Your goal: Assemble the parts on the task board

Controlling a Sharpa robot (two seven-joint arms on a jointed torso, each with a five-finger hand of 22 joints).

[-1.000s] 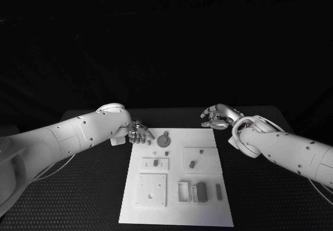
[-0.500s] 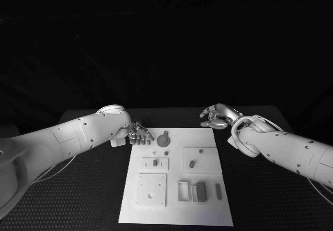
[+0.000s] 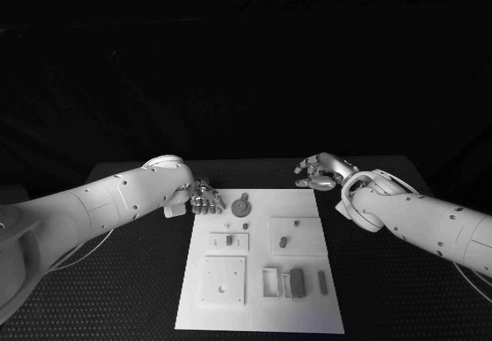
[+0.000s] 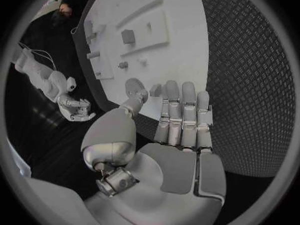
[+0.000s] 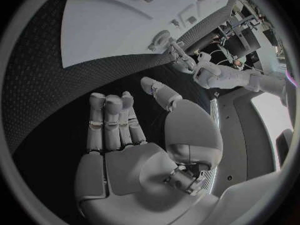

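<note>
The task board [image 3: 261, 263] lies in the middle of the black table [image 3: 410, 298], and the left hand [image 3: 205, 196] and the right hand [image 3: 320, 172] hover empty at its far corners, fingers partly curled and close together.

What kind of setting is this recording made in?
Most likely a robot lab bench set up for assembly trials. A white task board with small parts lies on a black textured table, against a dark backdrop. The left hand and right hand hang partly open at the board's far corners.
</note>
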